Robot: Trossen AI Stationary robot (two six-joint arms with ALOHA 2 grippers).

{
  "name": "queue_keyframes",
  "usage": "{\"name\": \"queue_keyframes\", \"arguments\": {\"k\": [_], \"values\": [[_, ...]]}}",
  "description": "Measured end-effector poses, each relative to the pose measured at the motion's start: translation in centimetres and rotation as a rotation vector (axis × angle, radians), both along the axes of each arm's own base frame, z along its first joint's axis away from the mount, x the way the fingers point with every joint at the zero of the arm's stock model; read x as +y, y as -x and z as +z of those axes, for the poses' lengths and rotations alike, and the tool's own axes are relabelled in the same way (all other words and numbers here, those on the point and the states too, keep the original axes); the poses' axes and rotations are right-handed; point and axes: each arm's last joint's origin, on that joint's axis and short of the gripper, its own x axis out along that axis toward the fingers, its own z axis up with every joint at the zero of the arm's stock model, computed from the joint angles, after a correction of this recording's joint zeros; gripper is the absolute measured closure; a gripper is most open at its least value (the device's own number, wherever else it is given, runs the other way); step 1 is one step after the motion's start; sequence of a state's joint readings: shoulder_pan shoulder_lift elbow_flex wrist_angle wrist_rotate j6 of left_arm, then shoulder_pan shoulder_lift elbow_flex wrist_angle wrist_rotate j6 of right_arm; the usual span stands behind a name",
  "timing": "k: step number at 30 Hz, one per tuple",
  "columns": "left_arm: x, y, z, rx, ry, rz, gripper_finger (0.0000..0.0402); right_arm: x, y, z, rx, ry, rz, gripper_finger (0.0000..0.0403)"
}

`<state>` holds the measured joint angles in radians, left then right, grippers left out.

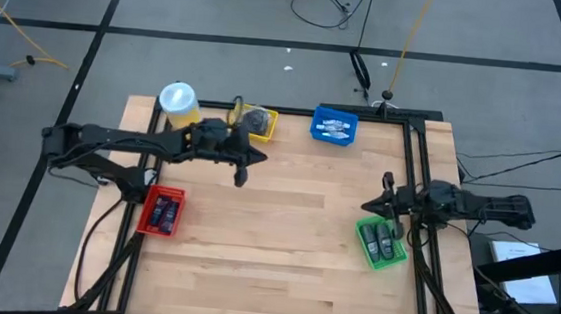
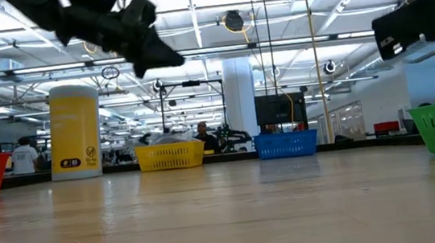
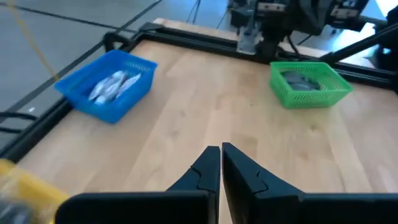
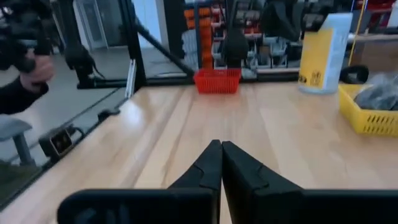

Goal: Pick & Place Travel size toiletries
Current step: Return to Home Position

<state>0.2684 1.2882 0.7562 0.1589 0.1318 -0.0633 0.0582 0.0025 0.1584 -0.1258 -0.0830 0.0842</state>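
The toiletries lie sorted in bins. White-blue tubes (image 3: 115, 84) fill the blue bin (image 1: 334, 127), dark bottles (image 1: 163, 211) the red bin (image 1: 146, 212), and grey items (image 3: 305, 79) the green bin (image 1: 362, 242). More grey pieces (image 1: 256, 122) sit in the yellow bin (image 1: 270, 126). My left gripper (image 1: 260, 157) hovers above the table beside the yellow bin, shut and empty (image 3: 221, 155). My right gripper (image 1: 367, 204) hangs just beyond the green bin, also shut and empty (image 4: 221, 152).
A yellow white-lidded canister (image 1: 177, 99) stands at the far left corner next to the yellow bin. A black frame (image 1: 415, 168) runs along the table's edges. Bare wood (image 1: 274, 237) spans the middle and near part of the table. People show in the room beyond.
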Motion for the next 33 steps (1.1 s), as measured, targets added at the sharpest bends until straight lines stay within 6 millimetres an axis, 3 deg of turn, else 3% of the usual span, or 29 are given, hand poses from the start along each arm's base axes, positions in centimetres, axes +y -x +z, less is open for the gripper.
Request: {"name": "queue_keyframes", "arguments": {"k": [4,8,16,23,30,33], "values": [[-0.1,3.0,-0.6,-0.077,-0.012,0.032,0.039,0.0,-0.5,-0.9,-0.059,-0.011,-0.008,0.0402],[-1.0,6.6,-1.4,-0.163,-0.034,0.04,0.04,-0.1,-0.6,-0.5,-0.149,-0.017,-0.017,0.0402],[-2.0,12.4,-3.4,-0.291,-0.088,0.045,0.0387,-0.6,-0.6,-0.6,-0.139,-0.058,-0.2,0.0401],[-2.3,14.8,-5.9,-0.341,-0.096,-0.017,0.0394,-0.6,-0.6,-0.7,-0.135,-0.058,-0.219,0.0402],[-2.5,15.7,-8.3,-0.339,-0.072,-0.099,0.0393,-0.6,-0.6,-0.7,-0.135,-0.058,-0.219,0.04],[-2.6,15.7,-8.4,-0.332,-0.062,-0.161,0.04,-0.6,-0.6,-0.7,-0.135,-0.058,-0.219,0.0401]]}}
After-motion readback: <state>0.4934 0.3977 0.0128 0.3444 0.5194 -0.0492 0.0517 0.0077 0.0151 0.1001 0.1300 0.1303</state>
